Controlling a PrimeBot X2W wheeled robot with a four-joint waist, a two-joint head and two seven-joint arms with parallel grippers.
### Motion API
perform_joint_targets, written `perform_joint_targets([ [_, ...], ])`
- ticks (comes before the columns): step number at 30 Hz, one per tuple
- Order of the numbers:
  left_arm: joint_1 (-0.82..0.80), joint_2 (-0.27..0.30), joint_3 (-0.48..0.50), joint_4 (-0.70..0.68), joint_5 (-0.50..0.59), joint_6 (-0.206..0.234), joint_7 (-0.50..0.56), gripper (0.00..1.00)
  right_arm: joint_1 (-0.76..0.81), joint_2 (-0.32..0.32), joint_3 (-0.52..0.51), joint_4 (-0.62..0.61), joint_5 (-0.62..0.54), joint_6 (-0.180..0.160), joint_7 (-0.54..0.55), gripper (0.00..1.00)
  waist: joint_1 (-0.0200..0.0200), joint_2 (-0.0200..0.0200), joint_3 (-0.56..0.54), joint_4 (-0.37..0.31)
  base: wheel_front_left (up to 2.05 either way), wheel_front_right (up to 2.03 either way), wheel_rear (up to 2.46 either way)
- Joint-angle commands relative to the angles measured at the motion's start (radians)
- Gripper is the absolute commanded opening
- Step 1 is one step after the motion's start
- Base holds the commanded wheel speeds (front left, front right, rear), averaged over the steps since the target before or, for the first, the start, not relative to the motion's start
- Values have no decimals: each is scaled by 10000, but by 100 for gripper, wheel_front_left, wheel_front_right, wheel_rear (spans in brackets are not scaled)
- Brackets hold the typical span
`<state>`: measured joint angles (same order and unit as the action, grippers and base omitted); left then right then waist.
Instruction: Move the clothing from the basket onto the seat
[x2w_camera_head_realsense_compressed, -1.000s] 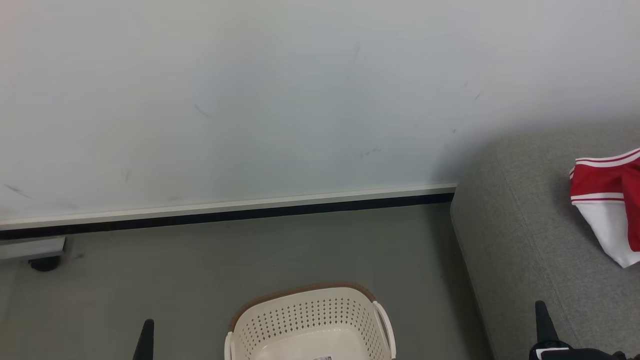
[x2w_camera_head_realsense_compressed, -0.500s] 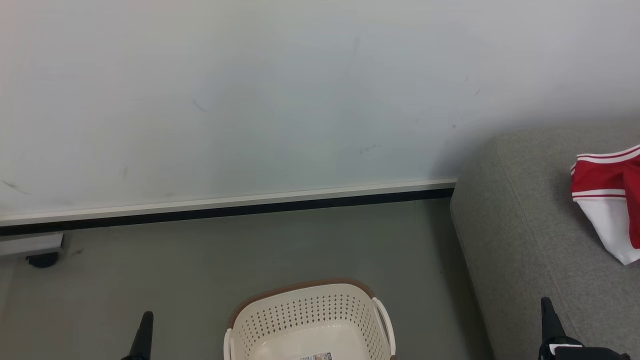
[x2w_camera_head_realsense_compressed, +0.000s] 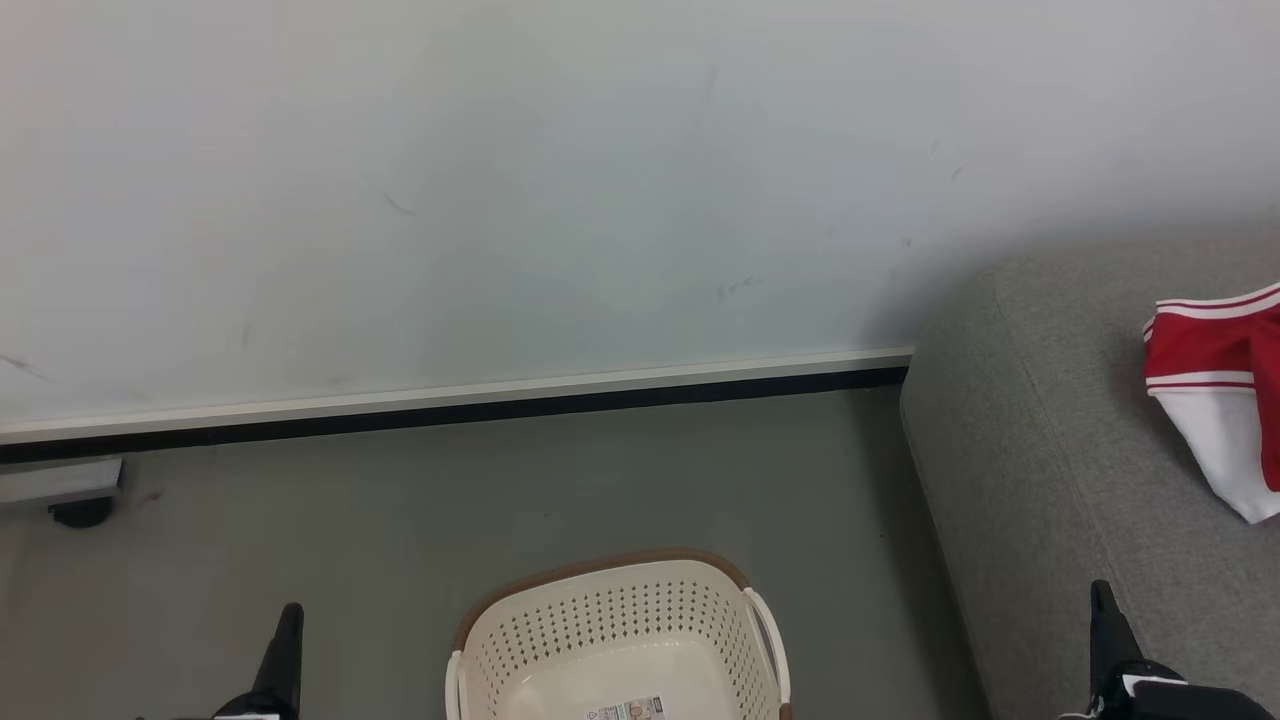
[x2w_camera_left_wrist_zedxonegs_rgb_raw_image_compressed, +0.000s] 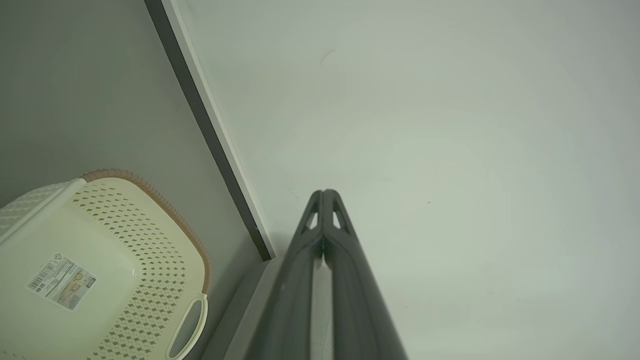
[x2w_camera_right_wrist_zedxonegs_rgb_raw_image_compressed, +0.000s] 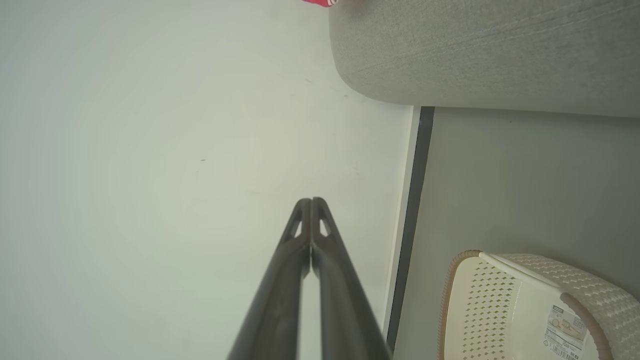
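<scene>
On the seat (x2w_camera_head_realsense_compressed: 1050, 450), right of the basket (x2w_camera_head_realsense_compressed: 610, 630): clothing (x2w_camera_head_realsense_compressed: 1205, 350); I see red and white folds.
Left gripper (x2w_camera_left_wrist_zedxonegs_rgb_raw_image_compressed: 324, 192): left of basket, jaws closed, empty.
Right gripper (x2w_camera_right_wrist_zedxonegs_rgb_raw_image_compressed: 311, 200): right of basket, jaws closed, empty.

Left gripper (x2w_camera_left_wrist_zedxonegs_rgb_raw_image_compressed: 324, 192) and right gripper (x2w_camera_right_wrist_zedxonegs_rgb_raw_image_compressed: 311, 200): dark grey tapering fingers (x2w_camera_left_wrist_zedxonegs_rgb_raw_image_compressed: 350, 280), triangular cut-outs near the tips; right of the basket (x2w_camera_head_realsense_compressed: 620, 625), possibly a white marking (x2w_camera_head_realsense_compressed: 1137, 684).

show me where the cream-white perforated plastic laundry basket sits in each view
Head view: the cream-white perforated plastic laundry basket sits at bottom centre, cut off by the lower edge.
Left wrist view: the basket fills the lower left corner.
Right wrist view: the basket sits in the lower right corner.
Shared landmark: the black skirting strip runs just beyond the basket in all three views.
</scene>
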<state>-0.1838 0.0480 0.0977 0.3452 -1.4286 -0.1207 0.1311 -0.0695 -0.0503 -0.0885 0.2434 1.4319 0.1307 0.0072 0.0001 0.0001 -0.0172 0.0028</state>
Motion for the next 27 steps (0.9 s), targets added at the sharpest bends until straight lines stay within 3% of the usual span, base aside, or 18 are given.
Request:
perform_joint_targets([
  [1, -134, 35, 70, 20, -213, -22, 72, 0, -82, 1, -42, -79, 232, 1, 34, 0, -1, -1, 15, -2, 0, 0, 0],
  [27, -419, 36, 193, 195, -1771, -114, 536, 0, -163, 4, -290, -244, 1861, 0, 371, 0, -1, -1, 235, -34, 0, 0, 0],
])
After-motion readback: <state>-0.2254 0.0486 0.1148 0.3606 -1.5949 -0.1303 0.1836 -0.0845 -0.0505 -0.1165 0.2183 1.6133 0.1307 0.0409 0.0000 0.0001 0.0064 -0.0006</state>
